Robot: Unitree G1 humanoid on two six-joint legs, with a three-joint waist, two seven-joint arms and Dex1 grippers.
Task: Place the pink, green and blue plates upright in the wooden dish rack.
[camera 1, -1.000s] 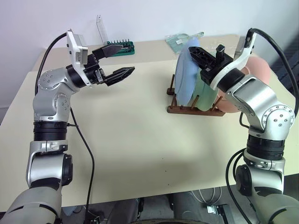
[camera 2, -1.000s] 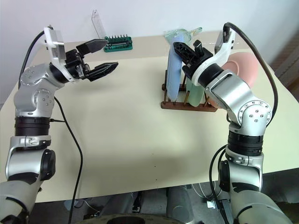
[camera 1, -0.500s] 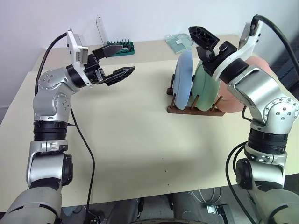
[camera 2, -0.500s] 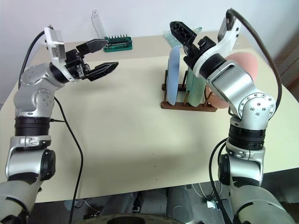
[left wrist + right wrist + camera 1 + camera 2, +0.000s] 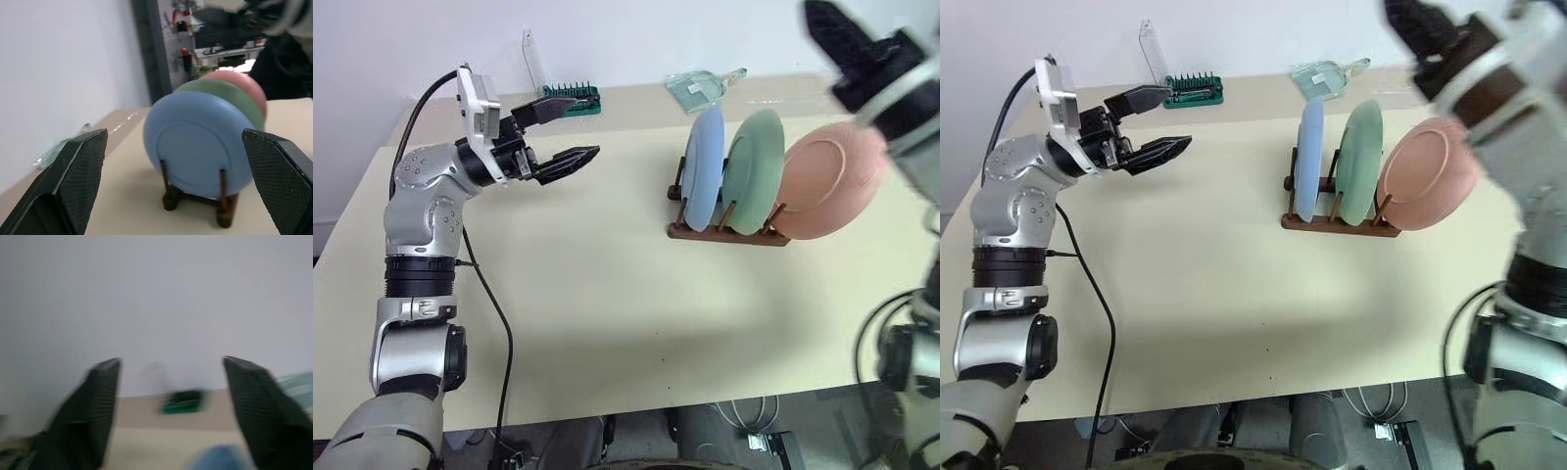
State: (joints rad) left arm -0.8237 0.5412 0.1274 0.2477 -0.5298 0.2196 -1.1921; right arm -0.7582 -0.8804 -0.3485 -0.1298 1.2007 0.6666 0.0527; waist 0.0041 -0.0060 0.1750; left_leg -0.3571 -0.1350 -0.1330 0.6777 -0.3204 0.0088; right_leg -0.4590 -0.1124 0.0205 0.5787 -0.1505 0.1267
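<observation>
The blue plate (image 5: 703, 168), green plate (image 5: 753, 171) and pink plate (image 5: 830, 181) stand side by side on edge in the wooden dish rack (image 5: 724, 233), right of the table's middle. The pink one leans outward at the rack's right end. My right gripper (image 5: 168, 382) hangs blurred high above and to the right of the plates, open, with nothing between its fingers. My left gripper (image 5: 582, 124) hovers open over the table's left side and points toward the rack. The blue plate (image 5: 198, 144) faces it in the left wrist view.
A green bit holder (image 5: 570, 100) sits at the table's back edge behind my left gripper, with a clear plastic stand (image 5: 530, 59) beside it. A clear greenish scoop (image 5: 700, 88) lies behind the rack. The table's front half (image 5: 626, 323) is bare.
My right gripper came off the plates' tops and swung up and to the right with its wrist rolling. The plates stay in the rack. The left arm has not moved.
</observation>
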